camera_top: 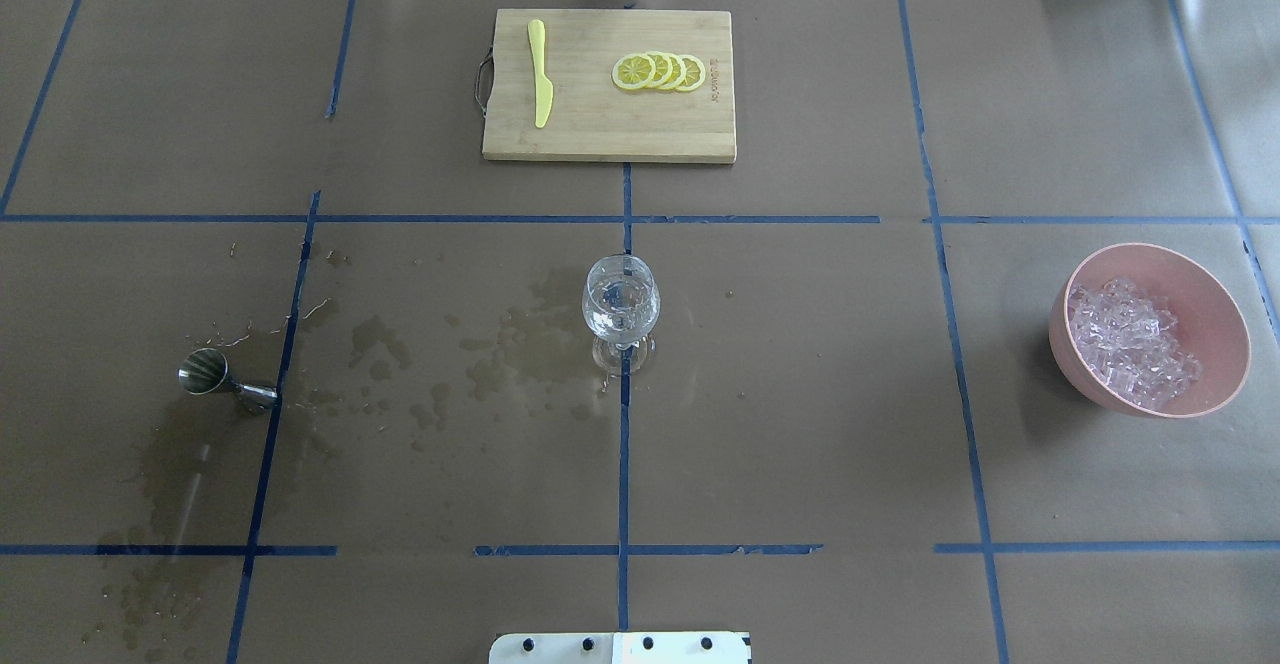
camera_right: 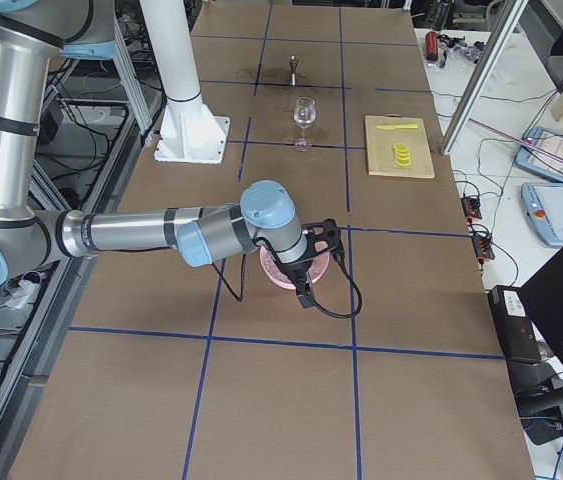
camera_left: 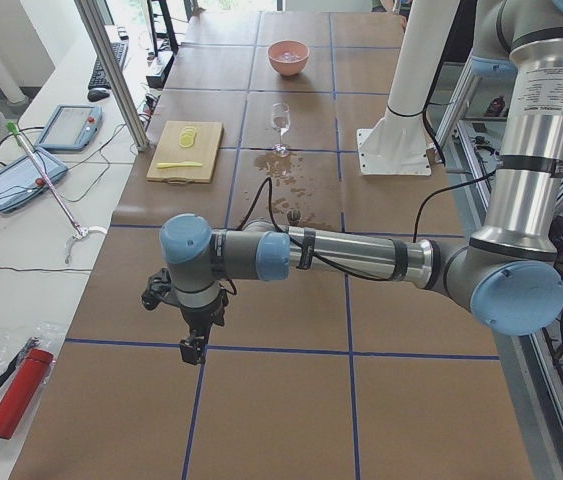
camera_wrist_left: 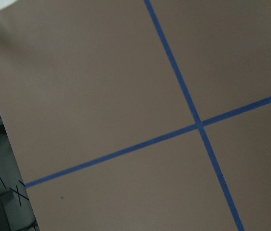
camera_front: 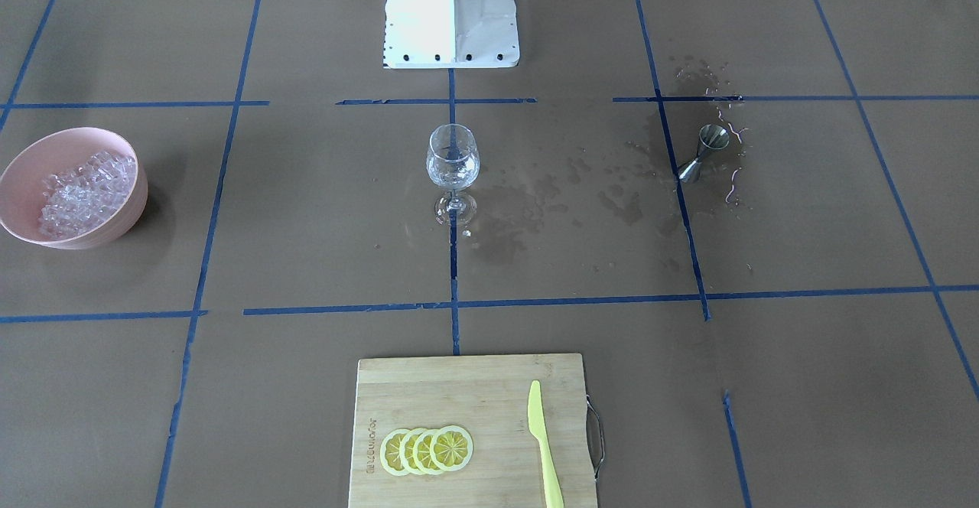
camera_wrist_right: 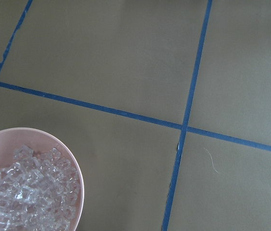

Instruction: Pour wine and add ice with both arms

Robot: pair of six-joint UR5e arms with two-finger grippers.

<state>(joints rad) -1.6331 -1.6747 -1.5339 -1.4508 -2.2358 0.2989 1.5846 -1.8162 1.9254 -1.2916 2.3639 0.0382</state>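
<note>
A stemmed wine glass (camera_top: 621, 306) stands at the table's middle. Its bowl glints, and I cannot tell whether wine is in it. A steel jigger (camera_top: 215, 376) stands on the robot's left among wet patches (camera_top: 520, 344). The ice (camera_top: 1130, 344) is heaped in a pink bowl (camera_top: 1215, 294) on the robot's right, also in the right wrist view as ice (camera_wrist_right: 24, 197). My left gripper (camera_left: 193, 345) hangs over bare paper, well short of the jigger. My right gripper (camera_right: 306, 290) hangs over the near side of the bowl (camera_right: 273, 272). I cannot tell whether either gripper is open or shut.
A wooden cutting board (camera_top: 608, 134) at the operators' edge carries lemon slices (camera_top: 660, 71) and a yellow knife (camera_top: 540, 74). The white pedestal (camera_front: 451, 18) stands at the robot's edge. Blue tape lines grid the brown paper. Desks with tablets flank the operators' side.
</note>
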